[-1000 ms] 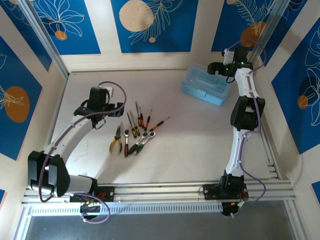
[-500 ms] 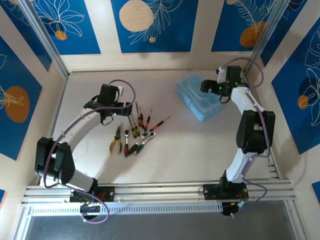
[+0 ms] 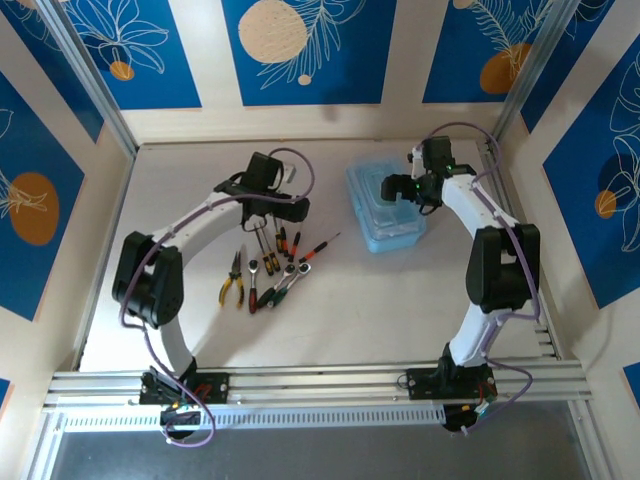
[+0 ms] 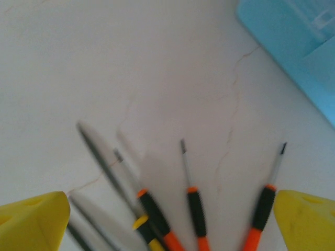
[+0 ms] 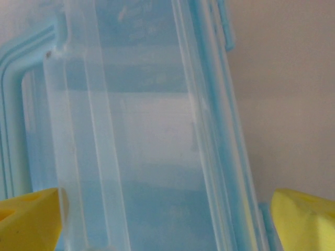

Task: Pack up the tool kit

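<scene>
**Packing scene, overhead and wrist views.** The light-blue case (image 3: 385, 218), its clear lid down, is seen lying on the counter (image 3: 400, 300) right of centre, and the right fingers (image 5: 303, 217) are spread wide over the lid (one yellow tip at each side, nothing grasped). The left fingers (image 4: 32, 222) are likewise held released and empty over the fanned screwdrivers (image 3: 281, 240), whose red-and-black handles are framed between the yellow tips in the left wrist view. The yellow-handled pliers (image 3: 233, 282) and the ratchet wrenches (image 3: 285, 280) are laid just beside the screwdrivers toward the near edge, apart from the case.
</scene>
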Robot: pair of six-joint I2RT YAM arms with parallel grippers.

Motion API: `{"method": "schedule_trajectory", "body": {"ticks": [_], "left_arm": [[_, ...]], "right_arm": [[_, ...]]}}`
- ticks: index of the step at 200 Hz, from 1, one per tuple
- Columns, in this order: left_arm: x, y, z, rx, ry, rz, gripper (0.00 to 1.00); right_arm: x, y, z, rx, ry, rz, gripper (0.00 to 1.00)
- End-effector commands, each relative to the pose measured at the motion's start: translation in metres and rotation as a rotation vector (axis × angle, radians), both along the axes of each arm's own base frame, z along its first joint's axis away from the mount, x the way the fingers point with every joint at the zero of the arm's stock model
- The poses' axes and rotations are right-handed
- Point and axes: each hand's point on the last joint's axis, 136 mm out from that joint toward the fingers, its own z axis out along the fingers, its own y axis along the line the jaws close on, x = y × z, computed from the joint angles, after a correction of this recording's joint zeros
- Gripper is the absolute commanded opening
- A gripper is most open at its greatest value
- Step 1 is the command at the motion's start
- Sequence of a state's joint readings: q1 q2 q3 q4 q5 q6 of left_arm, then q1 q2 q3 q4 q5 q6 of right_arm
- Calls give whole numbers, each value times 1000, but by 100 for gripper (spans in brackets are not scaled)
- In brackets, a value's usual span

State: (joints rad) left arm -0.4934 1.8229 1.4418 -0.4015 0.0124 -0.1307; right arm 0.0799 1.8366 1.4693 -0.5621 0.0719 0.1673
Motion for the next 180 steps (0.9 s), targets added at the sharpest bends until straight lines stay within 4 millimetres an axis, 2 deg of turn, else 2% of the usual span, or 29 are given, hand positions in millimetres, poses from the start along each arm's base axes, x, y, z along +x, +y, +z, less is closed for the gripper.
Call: {"method": "schedule_trajectory", "body": {"ticks": [1, 20, 40, 71, 103, 122, 145, 180], "left_arm": [[2, -35, 7, -70, 17, -65, 100], [0, -52, 1, -80, 41, -96, 100], [-5, -65, -6, -87, 64, -118, 100], [-13, -70, -16, -90, 93, -120, 100], [-17, -68, -20, -87, 101, -118, 100], [-19, -66, -18, -83, 95, -118, 100], [-20, -64, -17, -80, 88, -118, 100], [-23, -62, -13, -83, 79, -119, 100]], "right_arm": [[11, 7, -2, -8, 23, 91, 99], [20, 23, 0, 10, 12, 178, 99], [26, 31, -1, 13, 23, 222, 100], [27, 30, -10, 2, 65, 225, 85], [12, 28, -20, 13, 107, 214, 64], [0, 25, -25, 10, 132, 196, 56], [-17, 21, -28, 33, 152, 160, 52], [-42, 18, -26, 205, 151, 88, 46]]}}
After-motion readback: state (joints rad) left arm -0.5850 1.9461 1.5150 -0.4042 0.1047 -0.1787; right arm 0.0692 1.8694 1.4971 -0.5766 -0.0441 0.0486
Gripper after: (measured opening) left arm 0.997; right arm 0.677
